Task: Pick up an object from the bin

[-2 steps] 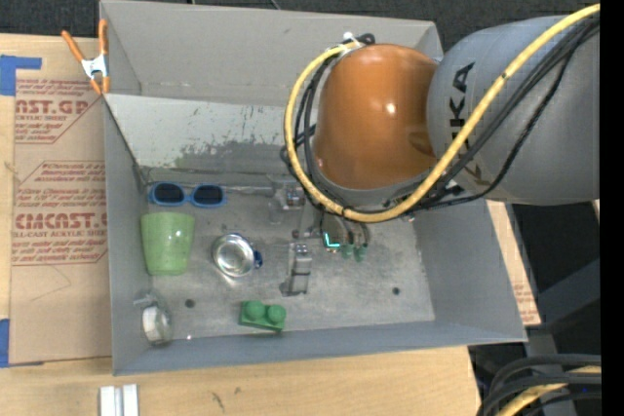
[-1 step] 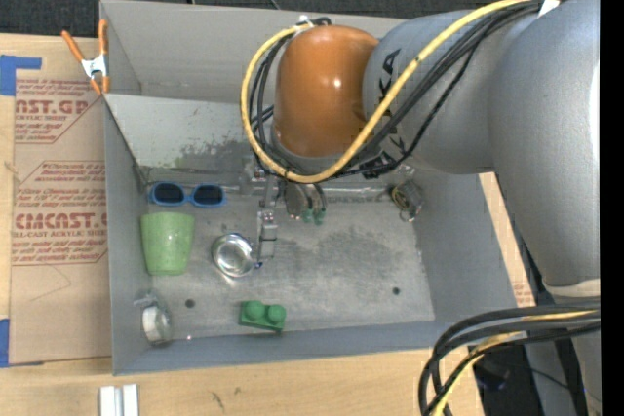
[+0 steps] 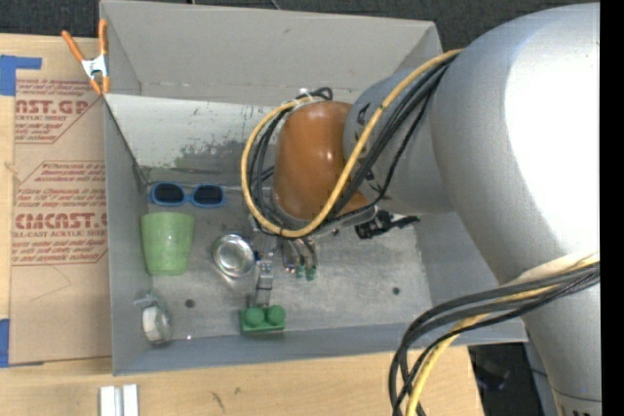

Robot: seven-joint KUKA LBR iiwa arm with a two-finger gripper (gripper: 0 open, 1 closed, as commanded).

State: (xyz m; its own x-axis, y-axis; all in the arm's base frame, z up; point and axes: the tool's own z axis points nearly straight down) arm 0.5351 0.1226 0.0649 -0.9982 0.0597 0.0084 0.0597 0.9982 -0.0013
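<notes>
Near the front edge of the grey metal bin (image 3: 283, 49), the tool (image 3: 281, 270) hangs between a shiny round metal cup (image 3: 232, 255) and a green plastic block (image 3: 263, 319), and whether it is released or clenched cannot be told. This looks like the approach, and the next move calls for settling squarely over one of the two.

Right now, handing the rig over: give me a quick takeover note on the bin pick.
End effector: low over the bin floor's middle, beside silver round tin and green block; open or shut, cannot tell.
Things: blue sunglasses and green cup at left, small grey piece front-left corner.
Done: arm is in the bin.
Left: grasp one thing, lift it out.
</notes>
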